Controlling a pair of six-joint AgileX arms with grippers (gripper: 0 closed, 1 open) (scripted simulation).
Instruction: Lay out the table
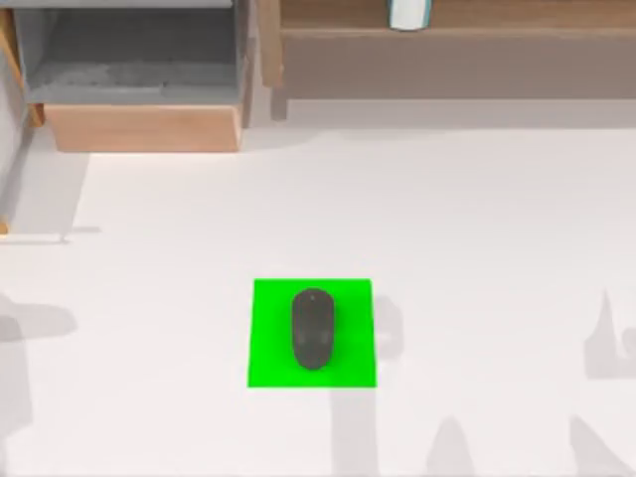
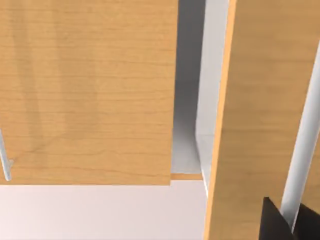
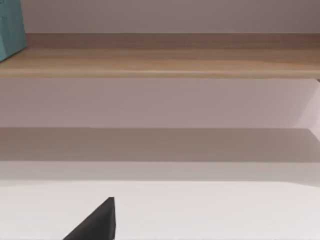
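Where the white table [image 1: 477, 229] spreads across the top view, a green square mat [image 1: 268, 368] lies near its front centre, with a dark computer mouse [image 1: 312, 329] resting on it lengthwise. A wooden drawer unit [image 1: 139, 127] stands open at the rear left; a wooden shelf [image 1: 447, 40] runs along the rear right, carrying a white container [image 1: 407, 13]. The left end effector is closed on a metal handle; how far the right one is open cannot be told: its wrist view shows merely a dark tip.

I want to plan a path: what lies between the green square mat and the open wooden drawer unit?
In the top view, only bare white tabletop lies between the green square mat and the open wooden drawer unit.
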